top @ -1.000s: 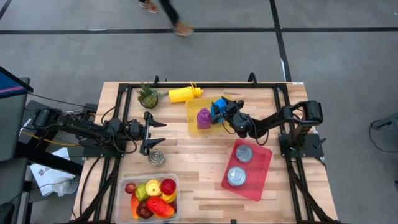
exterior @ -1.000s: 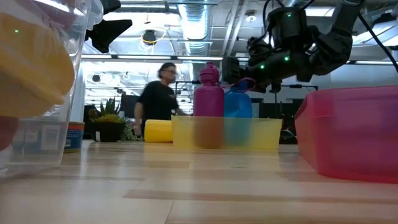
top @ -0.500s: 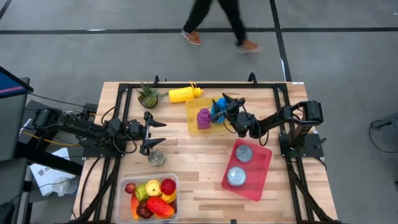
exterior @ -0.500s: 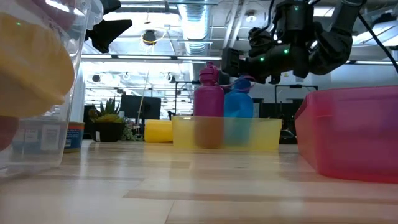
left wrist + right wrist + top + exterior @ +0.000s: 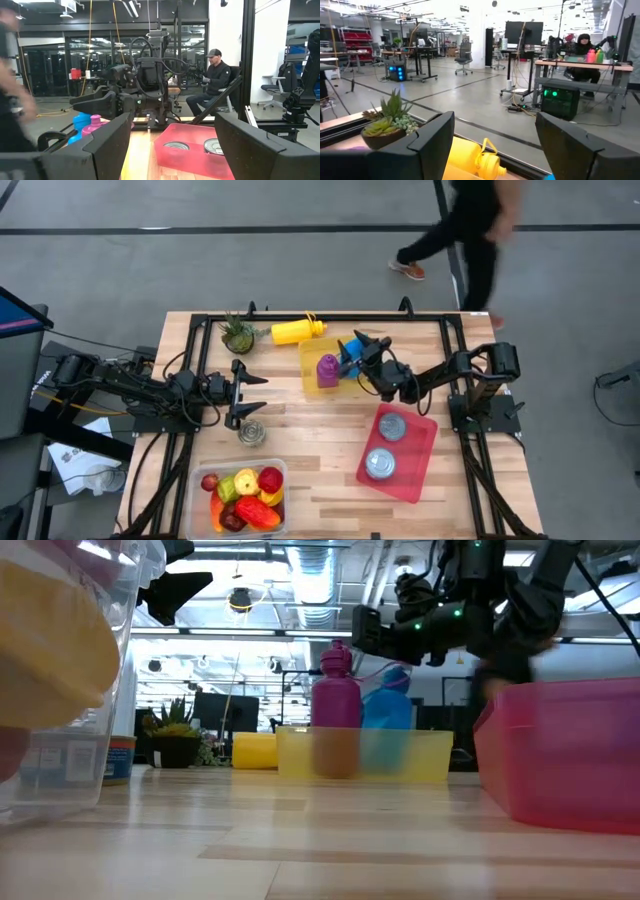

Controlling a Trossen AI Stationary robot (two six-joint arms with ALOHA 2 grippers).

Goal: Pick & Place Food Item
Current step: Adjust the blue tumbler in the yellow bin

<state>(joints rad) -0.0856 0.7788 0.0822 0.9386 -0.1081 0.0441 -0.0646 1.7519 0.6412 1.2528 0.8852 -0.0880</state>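
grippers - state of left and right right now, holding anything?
Left gripper: open, holding nothing.
Right gripper: open, holding nothing, above the yellow bin.

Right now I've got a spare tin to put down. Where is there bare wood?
The widest bare patch lies mid-table, between the small can, yellow tray, red tray and fruit box. The back edge is crowded: plant, yellow bottle, and the right gripper over the yellow tray.

Three plastic bottles: one yellow (image 5: pixel 297 330) lying by the table's far edge, one purple (image 5: pixel 327 369) and one blue (image 5: pixel 351 352) standing in the single yellow tray (image 5: pixel 308 358); two tins (image 5: pixel 391 425) in one red tray (image 5: pixel 418 472); one potted succulent (image 5: pixel 238 334); one clear tub of fruit (image 5: pixel 243 495); one small jar (image 5: pixel 252 433)
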